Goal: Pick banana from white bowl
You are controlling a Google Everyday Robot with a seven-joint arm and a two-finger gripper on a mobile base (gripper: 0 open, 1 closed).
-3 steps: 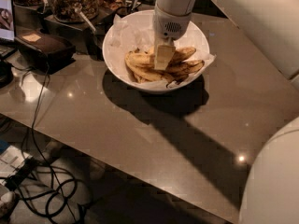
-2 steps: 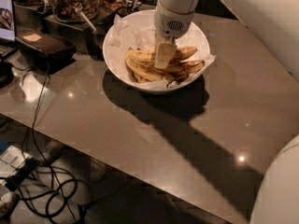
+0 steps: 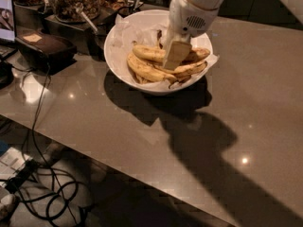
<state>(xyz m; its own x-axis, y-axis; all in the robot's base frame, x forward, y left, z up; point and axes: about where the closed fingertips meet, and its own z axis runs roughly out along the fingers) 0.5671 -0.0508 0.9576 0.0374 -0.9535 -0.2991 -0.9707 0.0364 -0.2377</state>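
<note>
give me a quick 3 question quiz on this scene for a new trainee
1. True or false: the claw is at the white bowl, right over the bananas.
2. What does the white bowl stand on? A) the grey countertop B) the floor C) a wooden crate
3. Fill in: the bowl is lined with crinkled white ____.

Key: 1 true; 2 A; 3 paper
</note>
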